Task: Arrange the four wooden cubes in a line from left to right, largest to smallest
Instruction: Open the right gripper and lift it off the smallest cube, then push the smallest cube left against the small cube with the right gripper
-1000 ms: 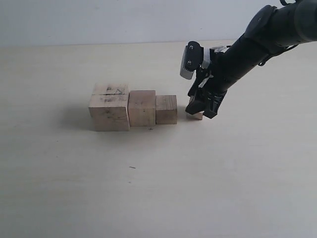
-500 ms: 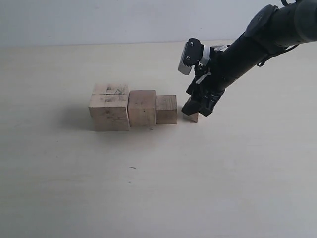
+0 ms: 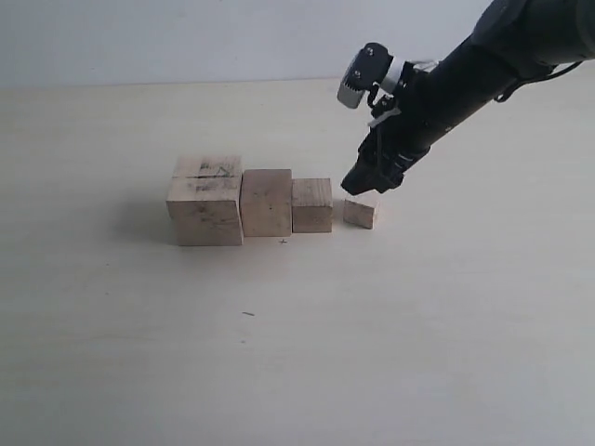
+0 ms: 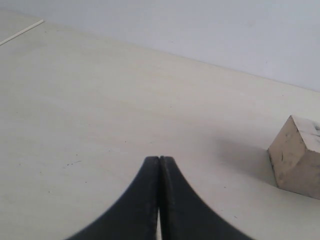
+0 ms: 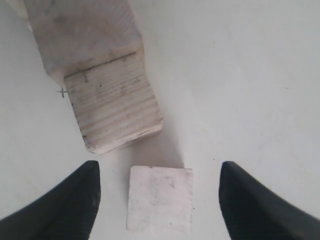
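Exterior view: 4 wooden cubes stand in a single row on the pale table (image 3: 279, 353), graded by size. The largest cube (image 3: 206, 200), with a groove line and dark scribbles on its top, sits at the 9 o'clock end. The second cube (image 3: 267, 202) touches it on the 3 o'clock side, and the third cube (image 3: 312, 204) touches the second in turn. The smallest cube (image 3: 359, 213) rests on the table just beside the third cube at its 3 o'clock, with a narrow gap between them. The right gripper (image 3: 369, 183) hangs just above the smallest cube, at its 12 o'clock, clear of it. In the right wrist view its black fingers (image 5: 65, 210) stand wide apart, holding nothing, with the smallest cube (image 5: 160, 205) on the table between them. The left gripper (image 4: 159, 165) has its fingers pressed together, empty, well above bare table, with 1 cube (image 4: 297, 157) off to one side of it.
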Robot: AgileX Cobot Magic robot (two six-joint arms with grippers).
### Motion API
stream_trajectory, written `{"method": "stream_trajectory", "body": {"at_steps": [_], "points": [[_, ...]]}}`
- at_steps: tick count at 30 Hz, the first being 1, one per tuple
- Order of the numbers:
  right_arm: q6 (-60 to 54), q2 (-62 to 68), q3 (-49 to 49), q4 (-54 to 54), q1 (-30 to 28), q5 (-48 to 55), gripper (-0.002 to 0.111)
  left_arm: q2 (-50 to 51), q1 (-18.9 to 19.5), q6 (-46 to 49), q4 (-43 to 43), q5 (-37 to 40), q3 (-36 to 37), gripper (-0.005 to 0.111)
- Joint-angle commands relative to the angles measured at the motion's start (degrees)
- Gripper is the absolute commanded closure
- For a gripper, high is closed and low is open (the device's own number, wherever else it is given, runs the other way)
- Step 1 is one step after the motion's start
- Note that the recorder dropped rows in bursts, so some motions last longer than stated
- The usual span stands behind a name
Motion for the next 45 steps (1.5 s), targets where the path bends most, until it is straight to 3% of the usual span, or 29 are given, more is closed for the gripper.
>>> {"method": "stream_trajectory", "body": {"at_steps": [1,5,7,12,33,45], "points": [[13.2,-4.1,-0.2,-5.6,0.0,0.7,0.046,-0.4,-0.4,0.2,-0.1,-0.2,0.0,0.107],[31.5,-5.2,-0.2,-14.2,0.0,4.4,0.063,-0.4,-0.4,0.2,-0.1,-0.2,0.0,0.107],[39.9,-5.2,-0.2,-19.1,0.0,5.8,0.077,-0.4,-0.4,0.2,-0.1,-0.2,0.0,0.107],[44.8,-5.1,-0.2,-24.2,0.0,7.2,0.108,-0.4,-0.4,0.2,-0.1,-0.2,0.0,0.107],[52.8,5.7,-0.2,-20.2,0.0,-3.5,0.108,-0.4,-0.4,0.2,-0.1,-0.2,0.0,0.107],[41.6,6.1,-0.2,-11.7,0.0,-4.1,0.108,-0.4,-0.4,0.2,-0.1,-0.2,0.0,0.107]]}}
